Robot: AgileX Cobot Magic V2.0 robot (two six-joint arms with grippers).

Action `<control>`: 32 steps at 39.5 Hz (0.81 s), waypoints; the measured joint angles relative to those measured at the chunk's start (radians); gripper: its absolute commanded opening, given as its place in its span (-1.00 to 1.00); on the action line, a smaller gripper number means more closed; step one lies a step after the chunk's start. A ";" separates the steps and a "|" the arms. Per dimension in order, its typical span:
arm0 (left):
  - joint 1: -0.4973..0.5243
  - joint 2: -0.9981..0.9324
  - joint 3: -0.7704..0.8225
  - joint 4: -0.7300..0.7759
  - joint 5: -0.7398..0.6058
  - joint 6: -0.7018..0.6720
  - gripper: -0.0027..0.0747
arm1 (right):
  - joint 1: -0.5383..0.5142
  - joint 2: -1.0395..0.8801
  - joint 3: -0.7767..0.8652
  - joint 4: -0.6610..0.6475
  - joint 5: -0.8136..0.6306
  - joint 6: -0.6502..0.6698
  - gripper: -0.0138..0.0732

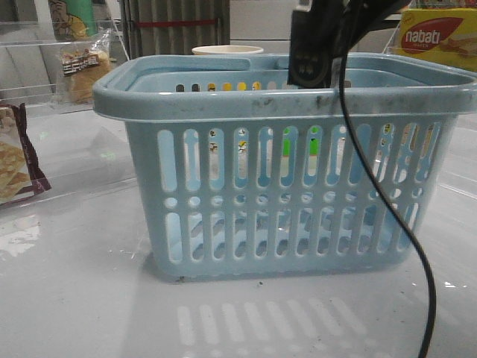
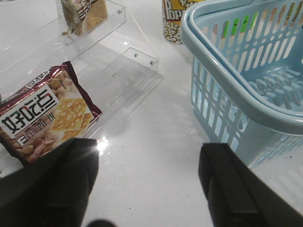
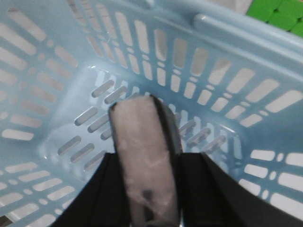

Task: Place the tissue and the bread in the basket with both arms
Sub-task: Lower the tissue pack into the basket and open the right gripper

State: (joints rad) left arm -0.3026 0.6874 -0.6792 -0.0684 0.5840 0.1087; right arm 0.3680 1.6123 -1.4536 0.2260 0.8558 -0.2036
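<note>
A: Where's the tissue?
B: Clamped in the right gripper, above the basket floor, unreleased.
A: And the bread?
B: Untouched near the table's far-left corner; left gripper spread, holding nothing.

Basket on table, right arm above its rim.
The light-blue basket stands upright on the white table. A dark arm housing hangs over its opening, cable trailing down. Bread rests back left; cracker packet at left edge; nabati box back right.
</note>
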 measured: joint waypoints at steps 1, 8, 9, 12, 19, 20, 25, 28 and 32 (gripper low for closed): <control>0.000 0.000 0.000 0.000 0.000 0.000 0.38 | 0.006 0.000 0.007 0.000 -0.006 0.000 0.62; 0.000 0.000 0.000 0.000 0.000 0.000 0.38 | 0.010 -0.015 0.019 -0.002 -0.025 -0.004 0.70; 0.000 0.000 0.000 0.000 0.000 0.000 0.38 | 0.010 -0.026 0.018 -0.002 -0.025 -0.007 0.68; 0.000 0.000 0.000 0.000 0.000 0.000 0.38 | 0.010 -0.071 0.027 -0.002 -0.030 -0.016 0.64; 0.000 0.000 0.000 0.000 0.000 0.000 0.38 | 0.011 -0.275 0.135 -0.008 -0.091 -0.038 0.63; 0.000 0.000 0.000 0.000 0.000 0.000 0.38 | 0.011 -0.314 0.163 -0.011 -0.099 -0.040 0.63; 0.000 0.000 0.000 0.000 0.000 0.000 0.39 | 0.011 -0.494 0.302 -0.031 -0.145 -0.044 0.63; 0.000 0.000 0.000 0.000 0.000 0.000 0.41 | 0.011 -0.600 0.395 -0.033 -0.167 -0.044 0.63; 0.000 0.000 0.000 0.000 -0.002 0.000 0.53 | 0.011 -0.726 0.508 -0.033 -0.190 -0.044 0.63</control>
State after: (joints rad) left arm -0.3026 0.6874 -0.6792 -0.0684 0.5823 0.1087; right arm 0.3794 0.8861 -0.9458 0.1927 0.6655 -0.2474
